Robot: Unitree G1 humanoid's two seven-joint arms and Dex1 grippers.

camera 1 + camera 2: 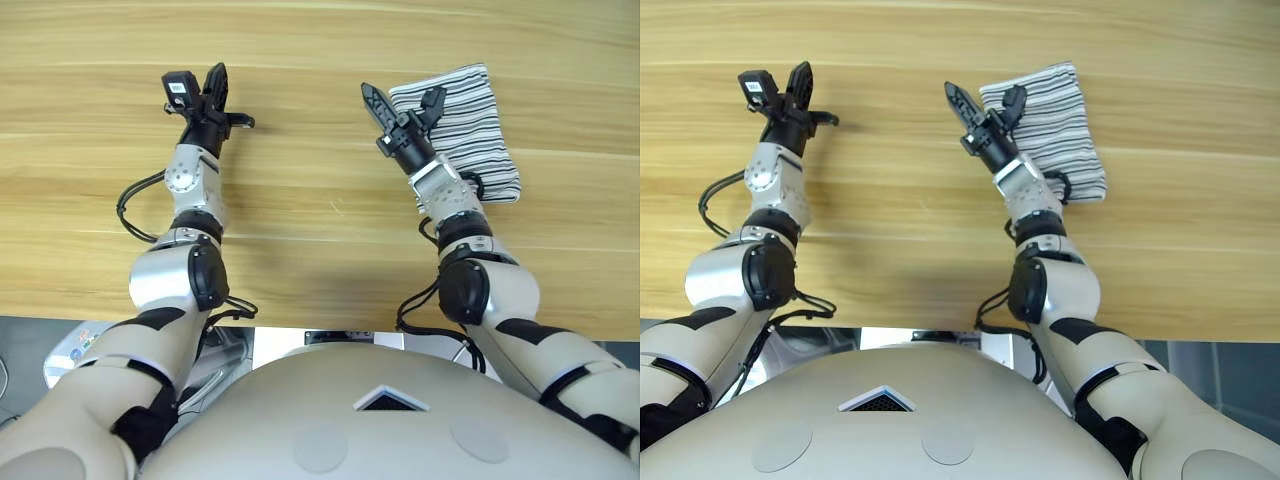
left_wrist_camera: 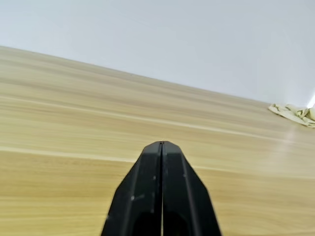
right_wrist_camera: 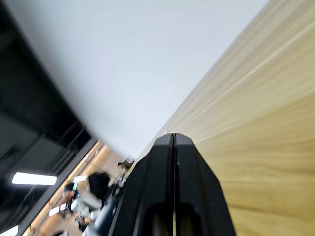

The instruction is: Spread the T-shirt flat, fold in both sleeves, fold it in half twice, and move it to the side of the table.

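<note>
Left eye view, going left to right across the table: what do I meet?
left tool → right tool → folded T-shirt

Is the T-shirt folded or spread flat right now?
Folded: the striped T-shirt lies as a compact rectangle on the table, robot's right.

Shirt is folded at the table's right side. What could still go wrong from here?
1. The right gripper, shut, sits beside the folded T-shirt, its wrist overlapping the cloth's near edge in the head view; pulling back could drag or loosen the folds.
2. The wrist cable loops by the shirt's near corner and might snag it.
</note>
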